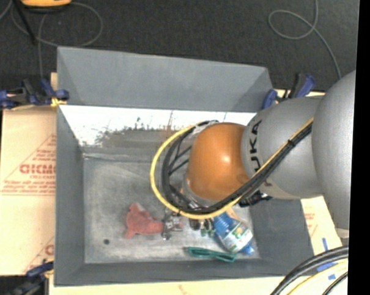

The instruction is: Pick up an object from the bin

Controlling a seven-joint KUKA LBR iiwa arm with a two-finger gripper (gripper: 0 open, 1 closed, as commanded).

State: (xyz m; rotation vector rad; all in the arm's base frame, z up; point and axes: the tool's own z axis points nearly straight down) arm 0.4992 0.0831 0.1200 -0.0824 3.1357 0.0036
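End effector [168,226]: low over the bin floor, below the arm's orange cover [216,160]; whether it is released or clenched I cannot tell.
Red piece [139,221]: a flat, pinkish-red, uneven shape lying on the floor left of centre, towards the near wall. Its right end is just beside the end effector, perhaps touching it.
Handling: it looks light and soft, maybe rubber or cloth, so it would likely give under a squeeze rather than slip. It does not seem fragile.
Where to take hold: the narrow right-hand lobe looks best, as it is the closest part and thin enough to close across. The wide left part lies flat and offers less to pinch.
Bin [110,171]: grey metal with sloping walls, and the left half of its floor is mostly bare.
Bottle [235,235]: small, blue and green, lying right of the end effector, partly under the arm.
Green strip [212,254]: thin and flat, near the front wall, just beside the bottle.
Risk: a grip too far right could close on nothing.
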